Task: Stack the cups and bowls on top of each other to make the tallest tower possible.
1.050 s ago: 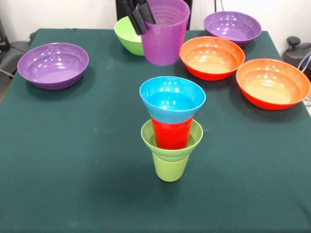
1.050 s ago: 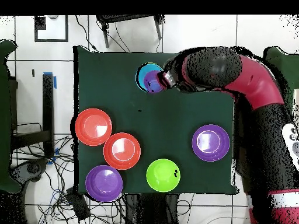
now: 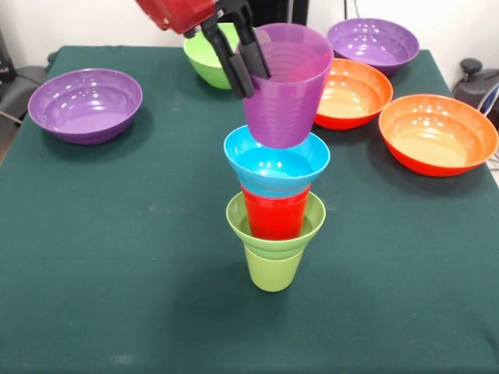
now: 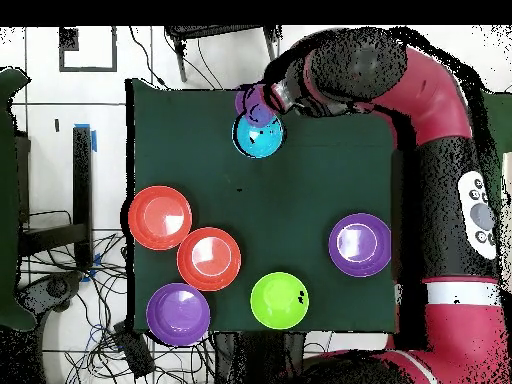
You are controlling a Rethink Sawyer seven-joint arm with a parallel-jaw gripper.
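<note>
The tower stands mid-table: a lime-green cup (image 3: pixel 273 269), a small lime-green bowl (image 3: pixel 313 220), a red cup (image 3: pixel 274 215) and a small blue bowl (image 3: pixel 273 166) on top. My gripper (image 3: pixel 253 81) is shut on the near-left rim of the translucent purple cup (image 3: pixel 286 97). It holds the cup upright, slightly tilted, with its base at the blue bowl's mouth. I cannot tell whether the base rests in the bowl. In the overhead view the purple cup (image 4: pixel 249 100) sits beside the blue bowl (image 4: pixel 260 138), under the arm's end (image 4: pixel 272 98).
A wide purple bowl (image 3: pixel 86 104) lies at the left. A medium lime-green bowl (image 3: pixel 204 61) is behind the gripper. Another purple bowl (image 3: pixel 373 44) and two orange bowls (image 3: pixel 356 93) (image 3: pixel 438 134) lie at the right.
</note>
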